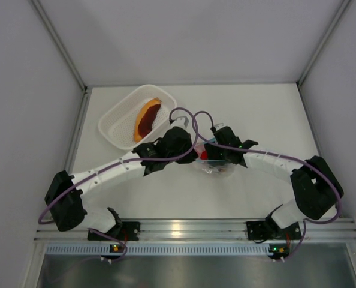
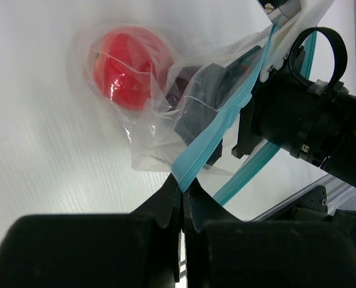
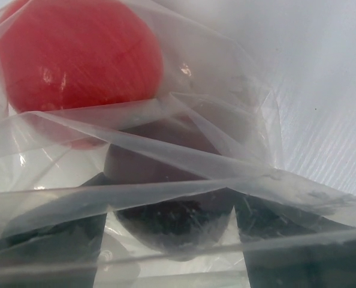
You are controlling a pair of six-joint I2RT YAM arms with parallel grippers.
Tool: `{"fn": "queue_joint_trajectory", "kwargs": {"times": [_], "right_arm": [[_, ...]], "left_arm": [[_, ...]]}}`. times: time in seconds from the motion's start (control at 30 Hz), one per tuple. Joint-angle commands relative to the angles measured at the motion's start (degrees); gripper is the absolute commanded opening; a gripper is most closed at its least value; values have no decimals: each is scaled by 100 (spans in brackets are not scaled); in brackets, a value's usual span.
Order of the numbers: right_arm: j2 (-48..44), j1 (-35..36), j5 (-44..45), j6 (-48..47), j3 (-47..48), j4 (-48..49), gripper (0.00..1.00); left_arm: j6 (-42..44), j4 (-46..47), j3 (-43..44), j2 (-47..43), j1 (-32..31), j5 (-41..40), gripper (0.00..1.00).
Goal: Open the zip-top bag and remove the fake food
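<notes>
The zip-top bag lies crumpled at the table's middle between both grippers. My left gripper is shut on its light blue zip strip and holds that edge up. The red tomato ball sits inside the bag and also shows in the right wrist view. My right gripper reaches into the bag mouth. Its fingers press either side of the rounded dark purple fruit, seen through plastic folds. The orange crescent slice lies in the white basket.
The white perforated basket stands at the back left, just beyond the left wrist. The right arm's wrist and camera crowd the bag's right side. Grey walls close in the table on three sides, and a metal rail runs along the near edge.
</notes>
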Motion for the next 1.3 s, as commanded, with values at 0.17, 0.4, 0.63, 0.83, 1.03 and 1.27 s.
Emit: {"fn": "queue_joint_trajectory", "kwargs": {"times": [0.17,0.4,0.63,0.83,1.03,1.27], "right_arm": [[-612,478,350,227,71,-607,44],[-946,1191,429,298,536,-844,43],[-1561,1648,385,219,836,-722,43],[-1878,1648,753,289,819,-537,39],[-2221,1648,807,561,573,-3,37],[-2739,1640,280,614,134,929,34]], "left_arm": [[279,-189,82,-249,140,-353,0],[481,-312,266,-425,176,-335,0],[868,-532,530,-494,211,-116,0],[1044,-638,478,-758,211,25,0],[1193,-822,390,-829,211,25,0],[1088,-805,267,-864,211,-9,0]]}}
